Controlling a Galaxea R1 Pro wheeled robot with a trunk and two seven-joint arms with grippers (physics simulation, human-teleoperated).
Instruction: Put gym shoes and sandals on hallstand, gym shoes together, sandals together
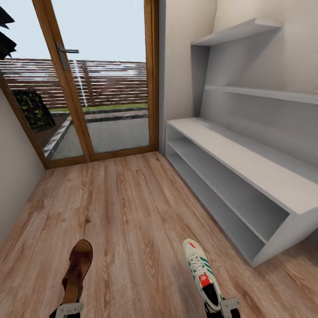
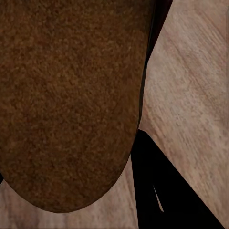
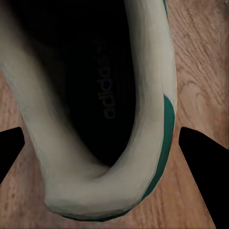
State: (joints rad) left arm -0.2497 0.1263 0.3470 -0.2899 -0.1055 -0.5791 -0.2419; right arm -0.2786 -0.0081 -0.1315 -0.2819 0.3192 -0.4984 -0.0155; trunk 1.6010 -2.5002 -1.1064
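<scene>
Hallstand (image 1: 247, 163) shelves bare; left tool (image 1: 68, 310) grasps sandal (image 1: 77, 269), right tool (image 1: 223, 308) gym shoe (image 1: 202, 271).

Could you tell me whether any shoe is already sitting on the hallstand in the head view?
No, the hallstand has bare shelves, while the sandal and the gym shoe are near the grippers, over the corridor floor.
</scene>
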